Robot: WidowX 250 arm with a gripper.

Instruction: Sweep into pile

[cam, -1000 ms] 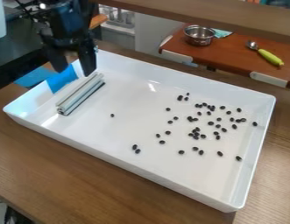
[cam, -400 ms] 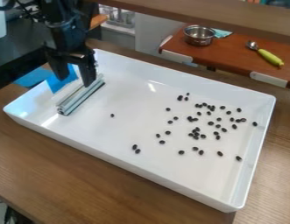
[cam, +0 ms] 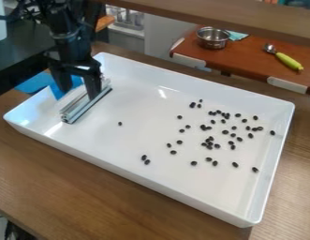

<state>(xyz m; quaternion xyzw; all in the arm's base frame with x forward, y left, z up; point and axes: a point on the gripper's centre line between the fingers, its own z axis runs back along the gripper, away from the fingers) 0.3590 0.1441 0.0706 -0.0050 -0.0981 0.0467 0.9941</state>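
Observation:
My gripper (cam: 79,93) hangs open at the left end of the white tray (cam: 176,187), its two fingers apart, one on each side of the far part of a silver metal bar (cam: 76,108). The bar lies on the tray floor near the left wall. Dark beans (cam: 210,139) are scattered mostly over the right half of the tray. One lone bean (cam: 120,123) sits nearer the bar, and a pair (cam: 145,159) lies near the front wall.
The tray walls rise around the work area on a wooden table (cam: 88,183). Blue tape (cam: 33,82) is at the left. Behind, a red-brown board holds a metal pot (cam: 212,38) and a green-handled spoon (cam: 287,61). A wooden beam (cam: 213,14) crosses the top.
The gripper has come down toward the metal bar, with its fingers now lower around the bar's far part. The bar and beans have not moved.

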